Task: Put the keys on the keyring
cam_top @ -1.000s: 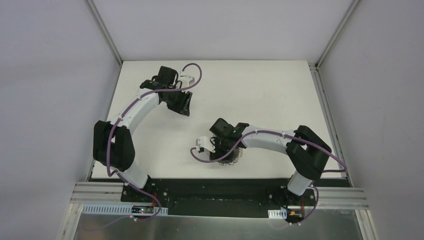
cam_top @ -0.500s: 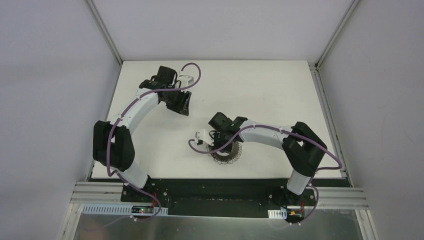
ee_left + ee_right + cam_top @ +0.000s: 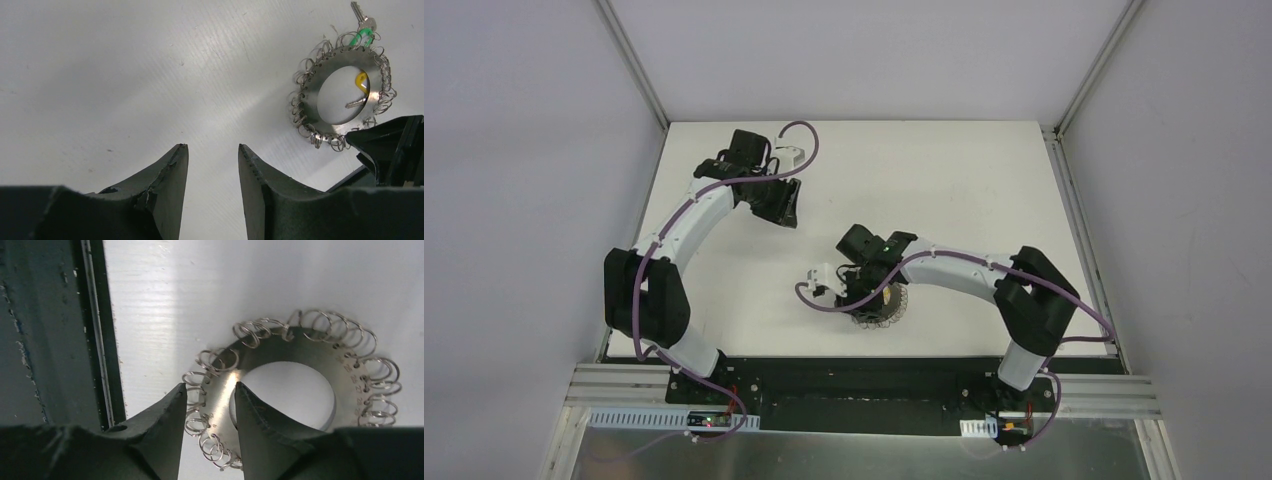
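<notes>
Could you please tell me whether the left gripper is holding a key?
No, the left gripper stands open over the table, holding nothing.

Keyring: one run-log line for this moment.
keyring lying flat | right gripper straddles its band, grip unclear | left gripper open, empty, apart | yellow key in hole | green key at rim

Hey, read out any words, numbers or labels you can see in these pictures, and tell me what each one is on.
Tiny engraved numerals beside the rim holes on the keyring, seen in the right wrist view: too small and blurred to read.
No other word, label, brand or sign can be read in any view.
</notes>
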You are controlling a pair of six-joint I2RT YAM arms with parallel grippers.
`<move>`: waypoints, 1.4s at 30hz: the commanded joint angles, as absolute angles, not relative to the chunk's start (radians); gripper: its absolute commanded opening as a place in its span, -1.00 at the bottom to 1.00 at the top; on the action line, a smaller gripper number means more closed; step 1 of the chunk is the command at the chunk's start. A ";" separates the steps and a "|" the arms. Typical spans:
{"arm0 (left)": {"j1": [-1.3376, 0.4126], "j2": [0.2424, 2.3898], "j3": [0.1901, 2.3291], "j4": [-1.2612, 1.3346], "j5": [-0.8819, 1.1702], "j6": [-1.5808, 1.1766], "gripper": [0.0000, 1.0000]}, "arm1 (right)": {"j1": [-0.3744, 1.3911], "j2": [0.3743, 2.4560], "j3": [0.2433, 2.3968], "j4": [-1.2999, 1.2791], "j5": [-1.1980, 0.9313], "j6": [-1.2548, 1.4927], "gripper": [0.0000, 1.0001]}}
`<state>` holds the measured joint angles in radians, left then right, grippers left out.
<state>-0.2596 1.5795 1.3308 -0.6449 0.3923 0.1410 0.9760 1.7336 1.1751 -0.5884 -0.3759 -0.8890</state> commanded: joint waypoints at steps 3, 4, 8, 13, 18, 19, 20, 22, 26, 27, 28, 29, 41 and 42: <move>-0.234 1.542 1.348 -0.678 0.404 0.138 -0.15 | 1.035 1.748 1.222 -0.600 -0.362 -0.932 -0.12; -0.232 1.542 1.348 -0.678 0.406 0.137 -0.15 | 1.040 1.758 1.227 -0.598 -0.351 -0.934 -0.12; -0.226 1.540 1.344 -0.678 0.415 0.139 -0.15 | 1.051 1.791 1.231 -0.582 -0.321 -0.938 -0.12; -0.221 1.543 1.345 -0.678 0.429 0.137 -0.15 | 1.062 1.814 1.229 -0.568 -0.277 -0.947 -0.12; -0.219 1.547 1.345 -0.678 0.436 0.138 -0.15 | 1.067 1.818 1.225 -0.566 -0.251 -0.953 -0.23; -0.218 1.549 1.345 -0.678 0.436 0.138 -0.15 | 1.070 1.818 1.228 -0.566 -0.247 -0.953 -0.25; -0.217 1.549 1.346 -0.678 0.438 0.138 -0.15 | 1.071 1.816 1.229 -0.568 -0.244 -0.954 -0.27; -0.216 1.549 1.347 -0.678 0.442 0.138 -0.15 | 1.071 1.813 1.233 -0.569 -0.232 -0.958 -0.42; -0.212 1.550 1.350 -0.680 0.443 0.137 -0.15 | 1.071 1.816 1.251 -0.588 -0.213 -0.964 -0.87; -0.212 1.551 1.351 -0.681 0.443 0.138 -0.15 | 1.071 1.815 1.254 -0.592 -0.209 -0.964 -0.96; -0.211 1.550 1.352 -0.682 0.443 0.137 -0.15 | 1.071 1.813 1.258 -0.594 -0.202 -0.963 -1.00; -0.210 1.549 1.353 -0.683 0.442 0.138 -0.15 | 1.072 1.809 1.261 -0.597 -0.197 -0.963 -1.00; -0.190 1.521 1.361 -0.683 0.414 0.131 -0.15 | 1.000 1.728 1.376 -0.662 -0.181 -0.918 -1.00; -0.189 1.520 1.362 -0.683 0.416 0.131 -0.14 | 0.987 1.718 1.383 -0.664 -0.179 -0.916 -1.00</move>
<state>-0.2008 1.5703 1.3308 -0.6651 0.4126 0.1406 1.0222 1.8069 1.3182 -0.6178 -0.2028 -0.9375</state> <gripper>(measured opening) 0.425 0.017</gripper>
